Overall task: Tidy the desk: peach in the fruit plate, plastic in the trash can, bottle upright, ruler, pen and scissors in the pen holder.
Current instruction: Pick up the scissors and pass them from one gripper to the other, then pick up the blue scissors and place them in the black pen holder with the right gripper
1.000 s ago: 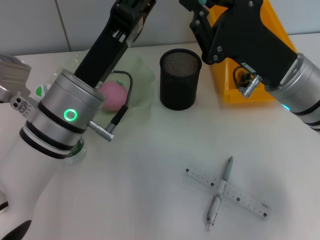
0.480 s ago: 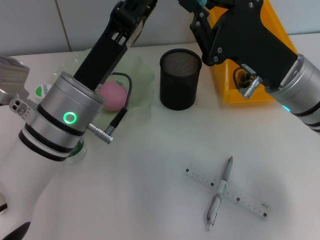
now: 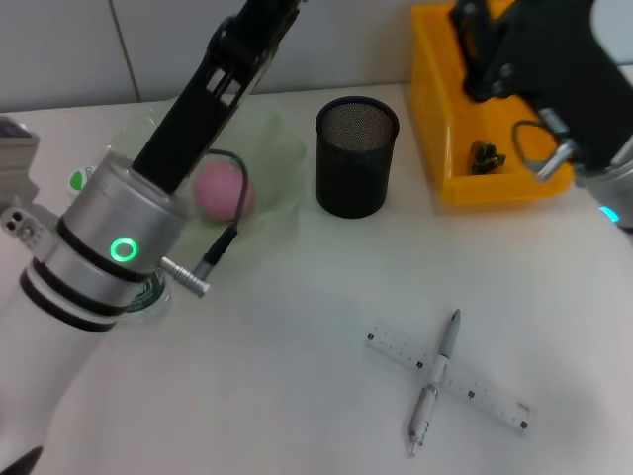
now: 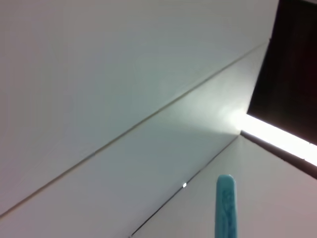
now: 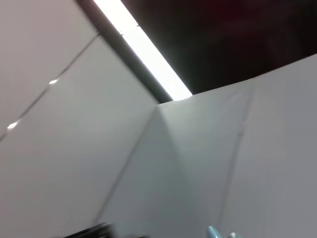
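While the right arm [image 3: 554, 79] is swinging away from the pen holder [image 3: 357, 156], its fingers stay hidden; pen [image 3: 436, 381] and ruler [image 3: 450, 380] are waiting crossed.

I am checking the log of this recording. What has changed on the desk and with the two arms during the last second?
The right arm swung away toward the robot's right, uncovering the yellow bin. The left arm shifted slightly leftward. The peach, pen holder, ruler and pen stayed put. Nothing was gripped or released.
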`<state>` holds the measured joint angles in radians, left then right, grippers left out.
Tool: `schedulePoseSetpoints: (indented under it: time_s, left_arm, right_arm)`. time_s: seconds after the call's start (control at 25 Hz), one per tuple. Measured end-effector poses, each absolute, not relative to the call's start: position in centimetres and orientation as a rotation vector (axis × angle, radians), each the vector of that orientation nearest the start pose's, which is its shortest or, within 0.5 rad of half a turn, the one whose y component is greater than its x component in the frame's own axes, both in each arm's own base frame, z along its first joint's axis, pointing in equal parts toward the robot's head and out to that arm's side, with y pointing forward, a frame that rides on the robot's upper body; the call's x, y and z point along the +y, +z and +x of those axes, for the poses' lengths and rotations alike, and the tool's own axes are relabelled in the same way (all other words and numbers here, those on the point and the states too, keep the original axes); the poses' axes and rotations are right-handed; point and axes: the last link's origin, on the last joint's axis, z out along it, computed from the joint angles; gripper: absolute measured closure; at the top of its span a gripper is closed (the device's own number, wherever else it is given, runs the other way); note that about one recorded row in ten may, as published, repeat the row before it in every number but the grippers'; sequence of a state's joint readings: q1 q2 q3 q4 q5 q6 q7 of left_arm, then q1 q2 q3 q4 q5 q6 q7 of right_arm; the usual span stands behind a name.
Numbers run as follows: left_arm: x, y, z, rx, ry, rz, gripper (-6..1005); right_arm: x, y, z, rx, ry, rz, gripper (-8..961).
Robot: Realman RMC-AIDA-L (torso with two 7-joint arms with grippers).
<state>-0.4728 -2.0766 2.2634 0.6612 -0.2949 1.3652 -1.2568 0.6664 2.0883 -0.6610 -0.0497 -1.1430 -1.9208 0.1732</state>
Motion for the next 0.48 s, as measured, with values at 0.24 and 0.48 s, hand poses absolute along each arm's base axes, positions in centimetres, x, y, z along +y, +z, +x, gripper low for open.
schedulePoseSetpoints:
  time_s: [0.24,0.48]
  left_arm:
    - [31.0,-3.5,-14.6,-0.916,-2.011,-2.162,203]
    - [30.4,-1.3,-16.8,-0.651,-1.863,-2.379,208]
  right_arm:
    - [32.4,3.6,20.9,-0.176,1.425,-1.7,870]
    - [33.0,4.7,22.5,-0.006,1.446,-1.735,868]
